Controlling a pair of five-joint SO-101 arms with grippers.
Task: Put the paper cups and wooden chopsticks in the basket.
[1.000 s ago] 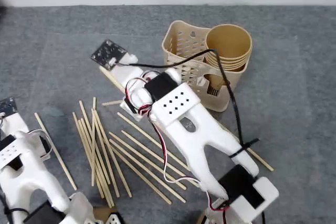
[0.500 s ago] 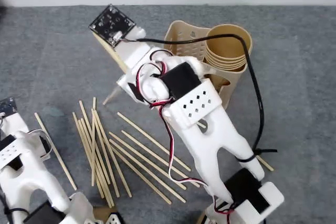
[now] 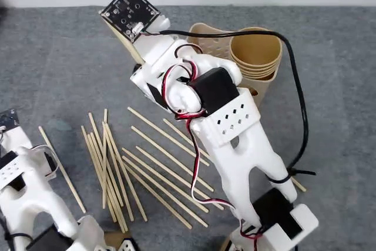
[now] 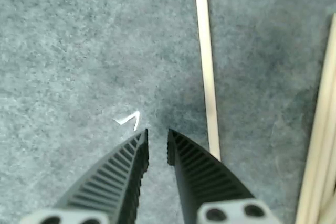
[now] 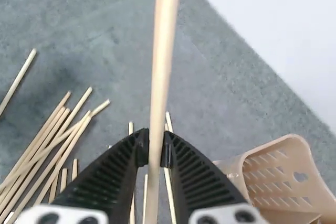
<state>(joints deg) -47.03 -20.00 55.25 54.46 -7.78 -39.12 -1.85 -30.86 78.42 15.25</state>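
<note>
In the high view the right arm hides the near side of the basket and the lower part of the cups. One chopstick shows just its end past that arm. The left arm is cut by the corner. In the right wrist view the held chopstick is blurred and runs off two edges. In the left wrist view a single chopstick and a bundle run off the edges.

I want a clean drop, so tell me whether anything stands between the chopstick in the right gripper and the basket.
Nothing visible does. The right gripper is shut on the chopstick, and only carpet with loose chopsticks on it lies between it and the basket. The stacked paper cups fill one side of the basket.
</note>
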